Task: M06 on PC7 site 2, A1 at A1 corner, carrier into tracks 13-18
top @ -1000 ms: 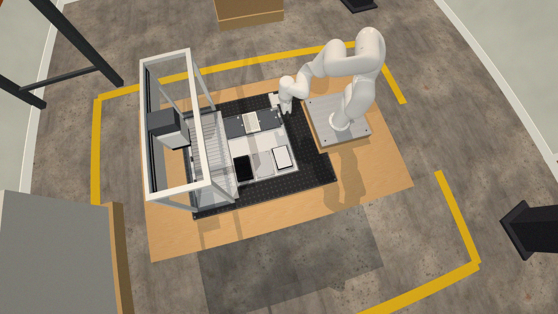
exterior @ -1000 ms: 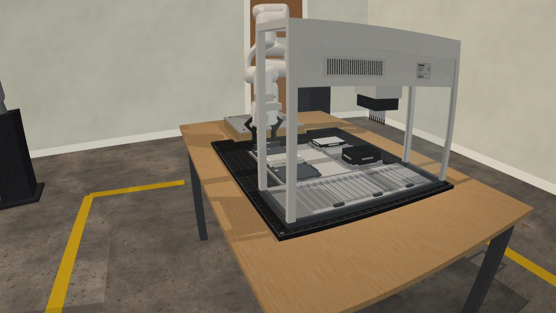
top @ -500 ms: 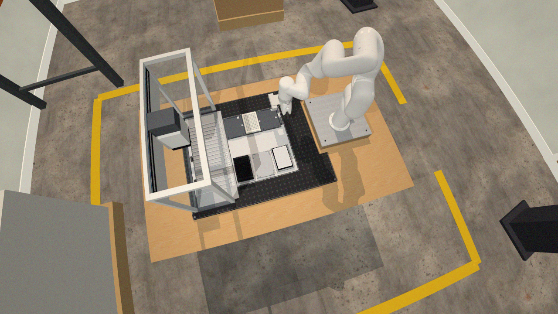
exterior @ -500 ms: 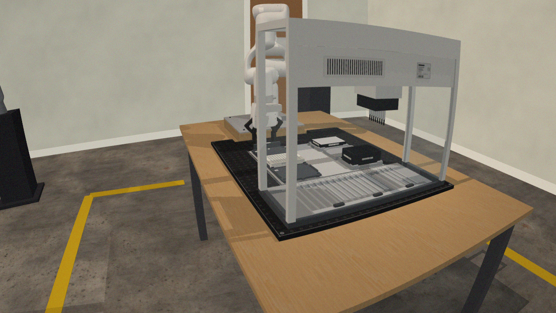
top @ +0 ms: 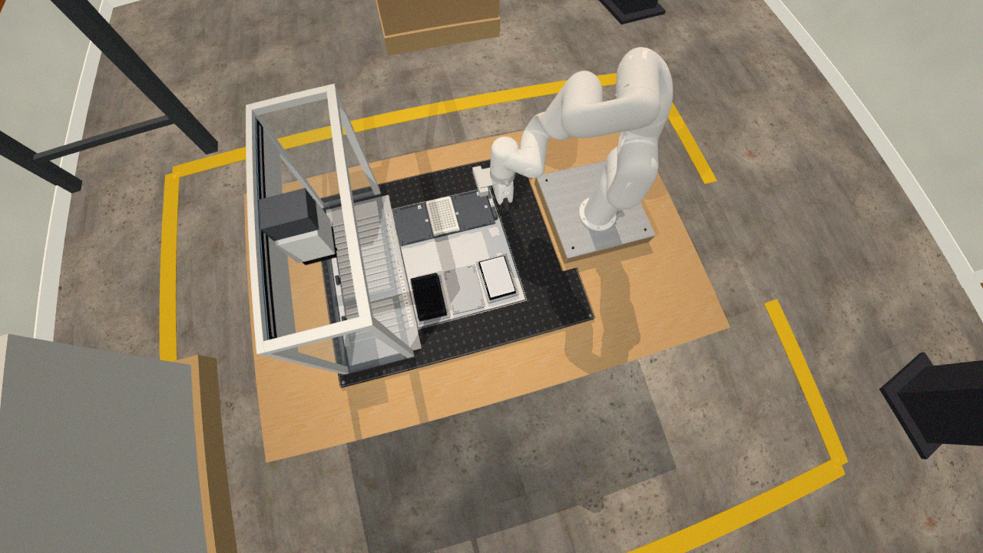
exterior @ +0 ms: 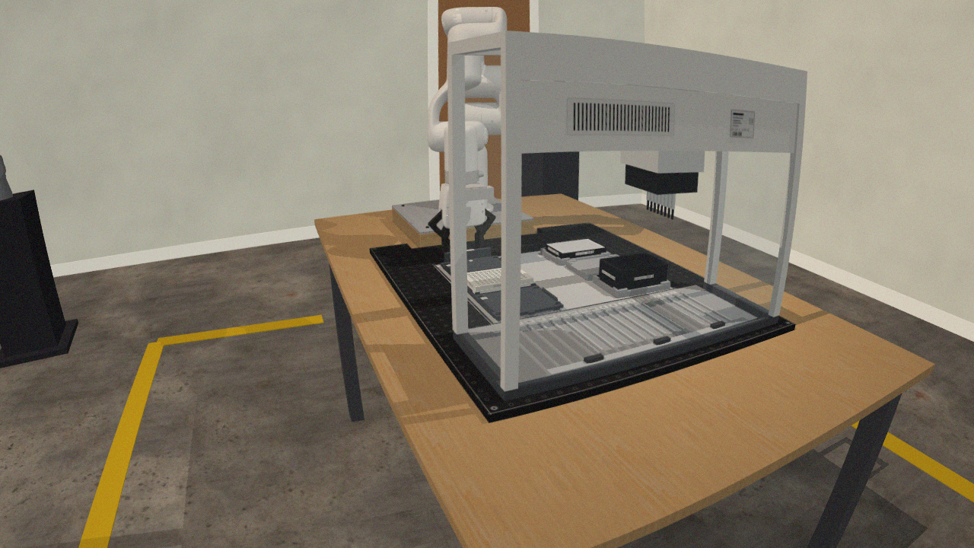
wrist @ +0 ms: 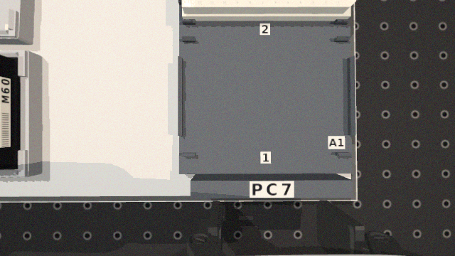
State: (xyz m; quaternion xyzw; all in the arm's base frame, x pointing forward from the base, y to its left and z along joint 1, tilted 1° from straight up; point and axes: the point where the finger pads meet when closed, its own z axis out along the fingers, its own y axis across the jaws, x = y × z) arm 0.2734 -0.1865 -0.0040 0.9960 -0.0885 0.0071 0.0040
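One plate [top: 442, 216] [exterior: 495, 278] [wrist: 266, 12] sits mid-carrier [top: 477, 211] [exterior: 524, 300] [wrist: 263, 96], toward the worktop's [top: 660, 289] [exterior: 612, 436] arm end; my gripper [top: 506, 200] [exterior: 463, 250] is spread. Pushing off-centre could skew the carrier onto the ribs.

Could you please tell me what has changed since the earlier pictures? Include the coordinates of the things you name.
The gripper [top: 504, 200] [exterior: 463, 249] [wrist: 269, 220] has come down slightly near PC7's [top: 474, 214] [exterior: 524, 300] [wrist: 263, 96] handle end, the arm's [top: 629, 96] [exterior: 469, 23] elbow shifting a little toward the rails [top: 376, 240] [exterior: 578, 333]. Nothing was taken or let go. PC7, M06 [top: 442, 215] [exterior: 491, 279] [wrist: 266, 11], M60 [top: 497, 276] [exterior: 575, 246] [wrist: 5, 117] and M09 [top: 428, 296] [exterior: 633, 271] stayed put.
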